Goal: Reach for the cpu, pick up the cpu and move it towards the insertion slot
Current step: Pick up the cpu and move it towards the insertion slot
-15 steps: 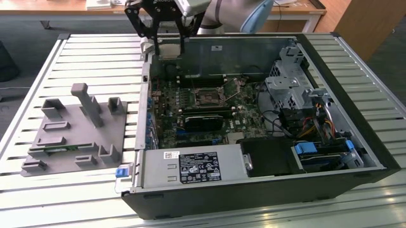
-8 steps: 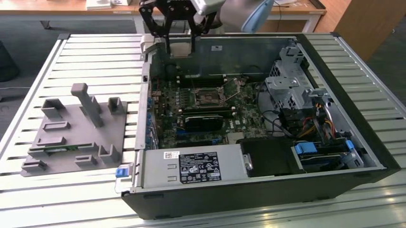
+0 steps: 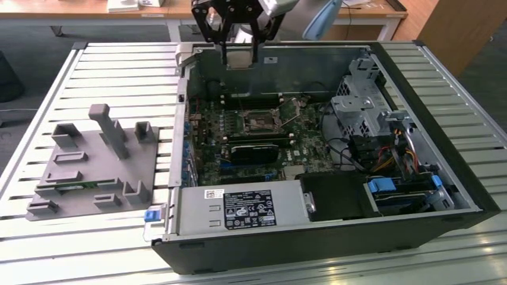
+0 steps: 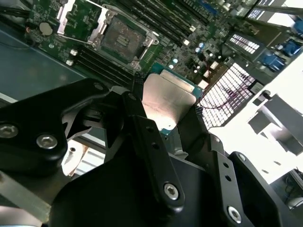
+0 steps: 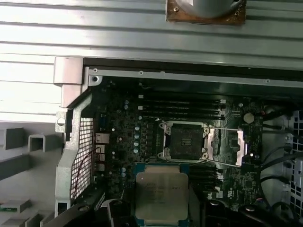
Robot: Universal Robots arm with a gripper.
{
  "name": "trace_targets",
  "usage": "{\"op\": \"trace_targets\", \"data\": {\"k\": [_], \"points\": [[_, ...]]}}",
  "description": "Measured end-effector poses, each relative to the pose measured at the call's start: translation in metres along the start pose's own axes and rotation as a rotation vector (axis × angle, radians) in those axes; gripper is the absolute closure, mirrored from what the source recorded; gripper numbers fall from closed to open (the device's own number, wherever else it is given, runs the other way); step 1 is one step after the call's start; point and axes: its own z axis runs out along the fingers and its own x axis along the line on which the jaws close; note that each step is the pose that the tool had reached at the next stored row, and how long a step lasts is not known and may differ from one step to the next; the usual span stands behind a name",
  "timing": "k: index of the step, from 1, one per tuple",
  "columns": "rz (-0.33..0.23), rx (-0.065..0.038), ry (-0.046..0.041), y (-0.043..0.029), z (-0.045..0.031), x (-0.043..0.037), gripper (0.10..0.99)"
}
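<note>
An open computer case lies on the counter, with the insertion slot inside it toward the far edge. A fixture sits beside the case, toward the exterior view's left.

Pale slatted table, wooden desks behind, grey floor.

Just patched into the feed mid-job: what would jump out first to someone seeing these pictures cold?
The open computer case lying on the slatted table, its motherboard exposed. Above the case's far wall in the exterior view hangs the gripper, shut on the cpu, whose silver top shows in both wrist views. The insertion slot lies open on the board, empty, apart from the chip.
</note>
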Motion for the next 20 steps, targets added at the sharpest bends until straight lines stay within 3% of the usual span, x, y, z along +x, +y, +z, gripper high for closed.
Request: {"op": "trace_targets", "data": {"k": [9,20], "points": [[0.000,0.000,-0.0009,0.0139,0.0023,-0.0156,0.549],[0.005,0.000,-0.0013,0.0169,0.0038,-0.0432,0.549]]}}
